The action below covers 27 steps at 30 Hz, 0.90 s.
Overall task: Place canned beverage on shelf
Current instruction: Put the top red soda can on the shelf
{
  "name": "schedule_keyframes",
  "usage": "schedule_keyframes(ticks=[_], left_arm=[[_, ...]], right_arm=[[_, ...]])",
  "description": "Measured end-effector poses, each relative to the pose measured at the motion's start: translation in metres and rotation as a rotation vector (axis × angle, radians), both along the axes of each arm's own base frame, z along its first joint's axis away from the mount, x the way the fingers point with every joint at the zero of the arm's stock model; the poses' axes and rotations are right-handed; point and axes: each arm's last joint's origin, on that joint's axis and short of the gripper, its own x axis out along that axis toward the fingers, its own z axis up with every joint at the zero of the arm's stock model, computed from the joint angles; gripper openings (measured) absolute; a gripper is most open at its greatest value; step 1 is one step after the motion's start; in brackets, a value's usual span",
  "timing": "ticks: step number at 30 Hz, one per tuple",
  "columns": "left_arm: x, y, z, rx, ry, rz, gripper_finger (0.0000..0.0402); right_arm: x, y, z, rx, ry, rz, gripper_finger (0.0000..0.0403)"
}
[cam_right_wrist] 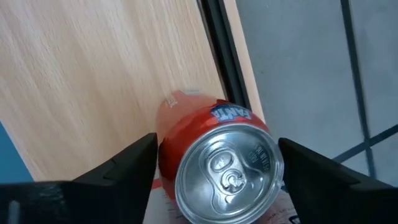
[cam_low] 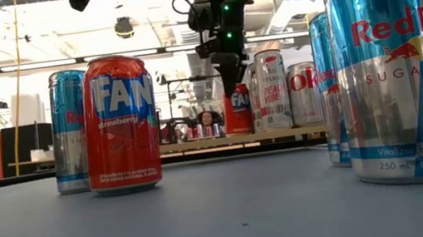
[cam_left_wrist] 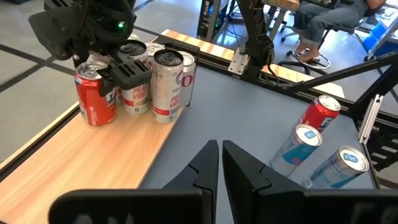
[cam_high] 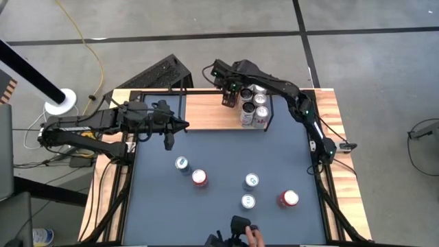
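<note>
A red soda can (cam_right_wrist: 217,165) stands upright on the light-wood shelf board (cam_high: 206,110) at the table's far edge, left of a cluster of several cans (cam_high: 252,106). My right gripper (cam_high: 230,98) is above it, shut on its upper part; it also shows in the left wrist view (cam_left_wrist: 93,99) and the low view (cam_low: 238,114). My left gripper (cam_left_wrist: 221,165) is shut and empty, hovering over the table's far left by the shelf's near edge (cam_high: 182,125). My right gripper pinches the red can's upper side wall (cam_right_wrist: 166,140), just below the top rim, between its two fingers, one on each side. The fingers come from above, pointing down. The can stands upright with its base on the shelf board.
Loose cans stand on the dark table top: a blue one (cam_high: 182,163), a red one (cam_high: 199,178), two blue ones (cam_high: 251,180) (cam_high: 247,201) and a red one (cam_high: 289,199). A person's hand (cam_high: 255,237) shows at the near edge. The shelf's left part is bare.
</note>
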Motion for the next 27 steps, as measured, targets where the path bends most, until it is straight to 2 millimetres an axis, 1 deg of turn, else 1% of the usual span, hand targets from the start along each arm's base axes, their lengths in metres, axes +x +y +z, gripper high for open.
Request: schedule_keyframes(ticks=[6, 10, 19, 21, 24, 27], left_arm=[[0.000, 0.000, 0.000, 0.000, 0.000, 0.000, 0.0011], [0.000, 0.000, 0.000, 0.000, 0.000, 0.000, 0.0011], [0.000, 0.000, 0.000, 0.000, 0.000, 0.000, 0.0011], [0.000, 0.000, 0.000, 0.000, 0.000, 0.000, 0.0011], [0.000, 0.000, 0.000, 0.000, 0.000, 0.000, 0.0011], [0.000, 0.000, 0.001, 0.000, -0.006, 0.000, 0.0011]], right_arm=[[-0.003, -0.002, -0.001, 0.027, -0.007, -0.054, 0.0360], [-0.003, -0.002, -0.001, 0.016, 0.007, -0.024, 0.0383], [0.003, 0.001, 0.001, -0.058, 0.001, -0.003, 0.0388], [0.003, 0.003, 0.002, -0.091, 0.033, 0.007, 0.0388], [0.003, 0.010, 0.005, -0.153, 0.117, 0.093, 0.0388], [0.004, 0.018, 0.014, -0.237, 0.165, 0.155, 0.0388]])
